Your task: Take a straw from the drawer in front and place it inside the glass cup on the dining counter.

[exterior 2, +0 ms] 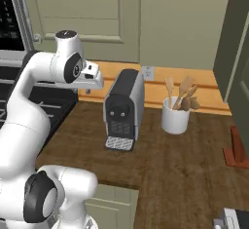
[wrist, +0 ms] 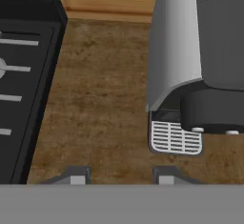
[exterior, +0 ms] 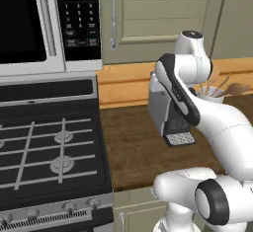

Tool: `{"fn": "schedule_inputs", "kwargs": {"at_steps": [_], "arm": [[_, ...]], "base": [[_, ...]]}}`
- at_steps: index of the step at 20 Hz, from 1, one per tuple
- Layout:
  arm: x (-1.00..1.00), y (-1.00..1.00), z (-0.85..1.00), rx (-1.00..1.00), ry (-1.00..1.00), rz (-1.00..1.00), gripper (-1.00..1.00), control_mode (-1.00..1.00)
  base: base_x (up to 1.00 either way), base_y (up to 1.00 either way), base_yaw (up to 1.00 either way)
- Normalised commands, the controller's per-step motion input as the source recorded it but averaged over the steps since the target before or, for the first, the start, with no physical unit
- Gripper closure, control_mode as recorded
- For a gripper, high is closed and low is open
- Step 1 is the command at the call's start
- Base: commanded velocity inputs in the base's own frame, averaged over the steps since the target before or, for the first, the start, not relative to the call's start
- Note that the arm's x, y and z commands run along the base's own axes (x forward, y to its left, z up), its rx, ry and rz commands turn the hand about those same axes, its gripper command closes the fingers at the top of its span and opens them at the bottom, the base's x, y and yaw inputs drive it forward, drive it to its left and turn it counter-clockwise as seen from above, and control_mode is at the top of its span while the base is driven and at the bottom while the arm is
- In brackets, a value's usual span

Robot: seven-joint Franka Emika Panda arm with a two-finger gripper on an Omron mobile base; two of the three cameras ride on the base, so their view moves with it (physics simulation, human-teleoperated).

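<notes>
On the brown bench (exterior 2: 185, 174) beside the stove (exterior: 44, 142) stands a grey coffee machine (exterior 2: 124, 108), drip tray (wrist: 175, 138) at its foot. Right of it in the right base view sits a white pot (exterior 2: 175, 115) holding wooden spoons (exterior 2: 184, 94), well apart from the machine. A red-brown object (exterior 2: 237, 150) lies at the bench's right edge — too cropped to identify. Behind the bench runs a light wood backsplash (exterior: 126, 83) with a wall socket (exterior 2: 148, 72), and above it sage-green cabinet doors (exterior: 158, 14) with a long vertical handle (exterior: 112, 16). A microwave (exterior: 44, 23) with a keypad hangs over the stove.

The arm (exterior: 197, 112) rises from the base, elbow bent, hand held above the bench in front of the machine. In the hand view the gripper (wrist: 118, 176) points down at bare bench between the stove edge and the drip tray — its two fingertips (wrist: 75, 176) stand parted with wood grain showing between them, nothing held, touching nothing.

Task things: straw, glass cup and dining counter cannot be located in these views. Below the bench edge a strip of sage-green cabinet front (exterior: 136, 211) shows, shut as far as seen; whether it is the drawer cannot be told.
</notes>
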Motion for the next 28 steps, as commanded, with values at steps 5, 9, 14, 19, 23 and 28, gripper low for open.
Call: {"fn": "schedule_inputs", "kwargs": {"at_steps": [5,9,14,19,23,28], "arm": [[-0.01,0.0,0.0,0.0,0.0,0.0,-1.0,1.0],[0.0,0.0,0.0,0.0,0.0,0.0,-1.0,1.0],[0.0,0.0,0.0,0.0,0.0,0.0,-1.0,1.0],[0.0,0.0,0.0,0.0,0.0,0.0,-1.0,1.0],[0.0,0.0,0.0,0.0,0.0,0.0,-1.0,1.0],[0.0,0.0,0.0,0.0,0.0,0.0,-1.0,1.0]], "base": [[-0.55,0.17,0.0],[-0.67,0.69,-0.05],[-0.14,0.84,-0.37],[0.03,0.55,-0.72],[0.0,0.32,-0.81],[0.0,0.49,-0.73]]}}
